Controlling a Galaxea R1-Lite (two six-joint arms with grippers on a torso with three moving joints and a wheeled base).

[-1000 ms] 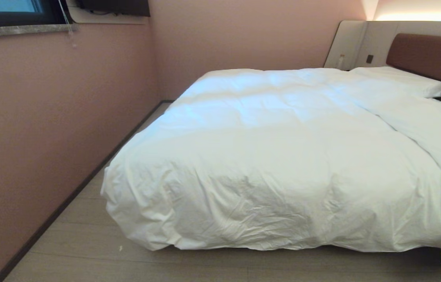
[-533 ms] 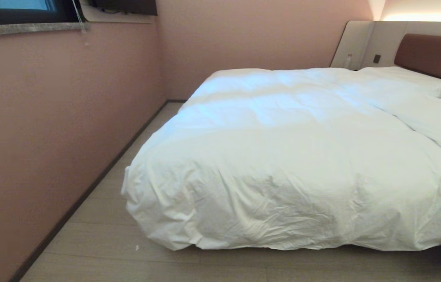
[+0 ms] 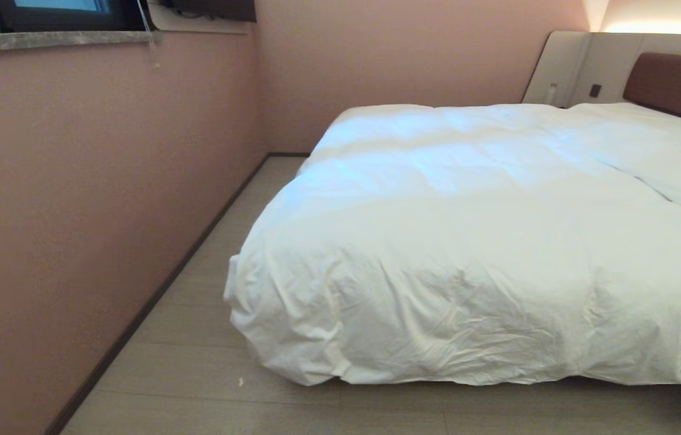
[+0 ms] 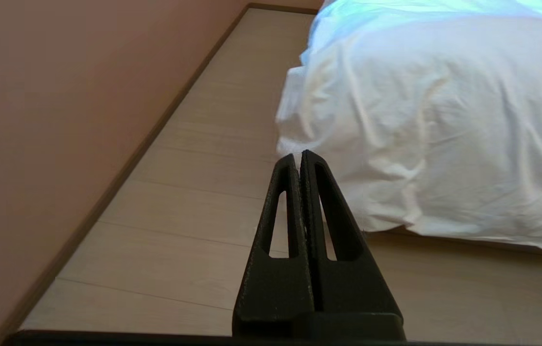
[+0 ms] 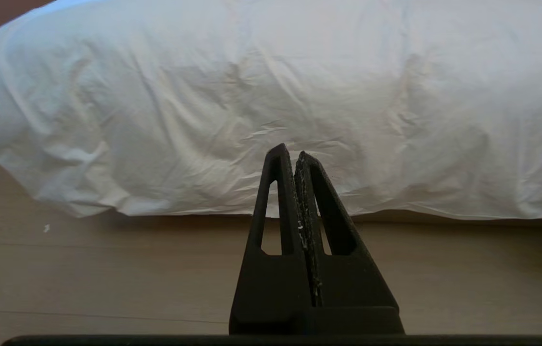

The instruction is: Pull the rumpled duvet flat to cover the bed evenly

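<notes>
- I've got the duvet (image 3: 485, 241) draped over the bed (image 3: 672, 84), its foot edge hanging ahead of both arms — crumpled corner towards the wall (image 3: 74, 199).
- Left gripper (image 4: 299, 156): fingers pressed together, empty, aimed at that corner, floor (image 4: 194, 230) between — the nearer arm, I reckon.
- Right gripper (image 5: 291, 154): fingers closed too, holding nothing, facing the mid-edge.

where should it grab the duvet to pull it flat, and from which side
Grip the duvet at its bunched, creased foot corner nearest the wall, where folds give the fingers something to pinch. Come in low from the floor side at the foot of the bed, since that edge overhangs freely. Both the left gripper and right gripper are shut and empty, short of the fabric.
</notes>
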